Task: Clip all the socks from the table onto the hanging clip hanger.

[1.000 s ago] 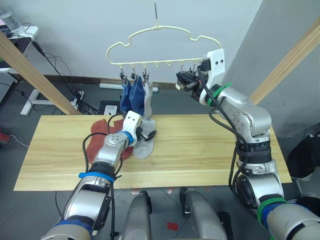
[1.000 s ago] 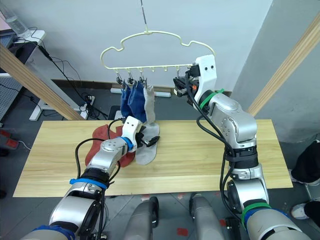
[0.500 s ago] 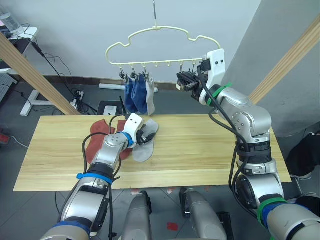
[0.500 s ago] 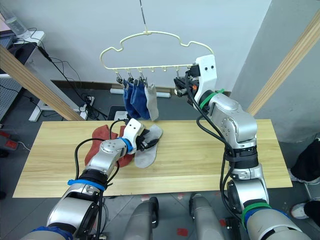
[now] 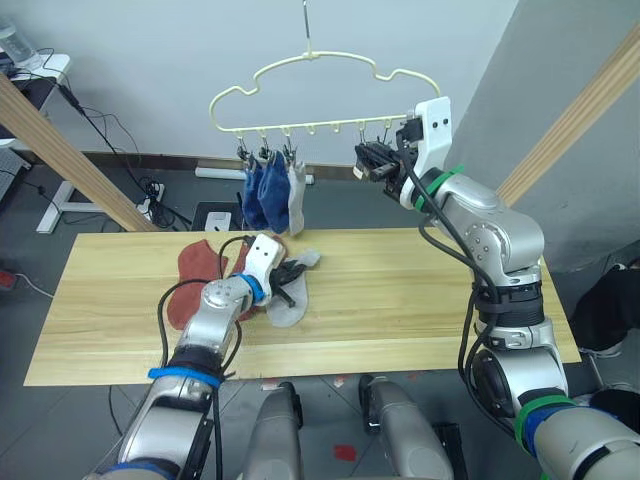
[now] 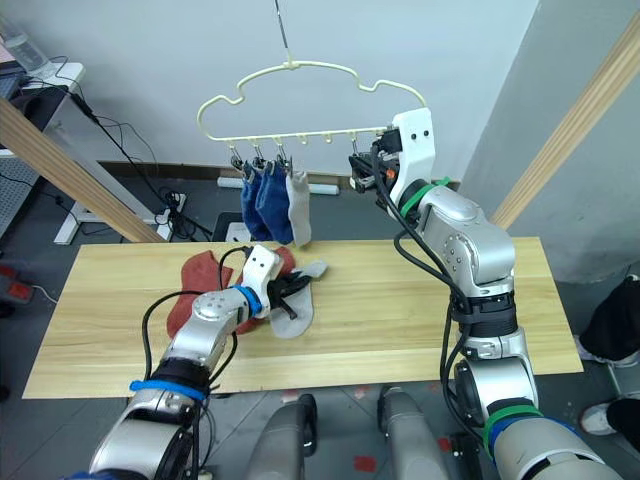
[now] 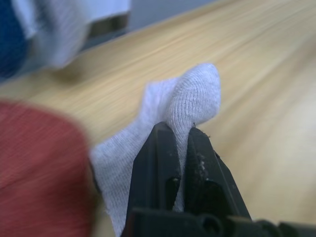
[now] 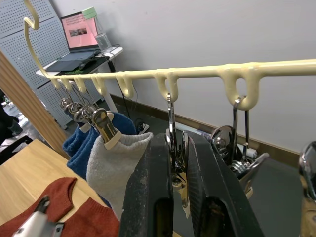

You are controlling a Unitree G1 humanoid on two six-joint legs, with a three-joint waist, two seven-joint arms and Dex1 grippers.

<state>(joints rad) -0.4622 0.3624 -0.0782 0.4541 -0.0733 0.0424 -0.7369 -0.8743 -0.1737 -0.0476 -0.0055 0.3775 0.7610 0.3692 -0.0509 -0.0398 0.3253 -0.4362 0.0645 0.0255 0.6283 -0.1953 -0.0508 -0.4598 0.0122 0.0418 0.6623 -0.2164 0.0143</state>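
So the left hand [image 7: 177, 129] is pinched shut on a fold of the light grey soft-knit ankle sock [image 5: 287, 292], which lies on the light wooden plank tabletop [image 5: 400, 300] a bit left of centre, right below the hanger. The pinched end is bunched up into a little ridge between the fingers, while the rest trails limply on the wood toward the near edge. Its long axis runs roughly far-right to near-left, the lifted end pointing far and right. It's touching the two rust-red fabric socks [image 5: 195, 275], which sit in a heap just to its left.

Handling-wise I'd guess this thing weighs basically nothing and is totally floppy, so it'll droop and swing once lifted. Not slippery or fragile, the knit should grip fine. Best hold is probably near the cuff, so an edge sticks out for a clip to bite.

Up top, the pale yellow cloud-shaped wire clip hanger [image 5: 300, 75] hangs by its hook above the far edge. Two blue socks [image 5: 262, 195] and another light grey sock [image 5: 296, 195] dangle from its left clips. The right hand [image 8: 178, 143] is closed around one small metal clip [image 8: 174, 148] further right on the rail, next to more empty clips.
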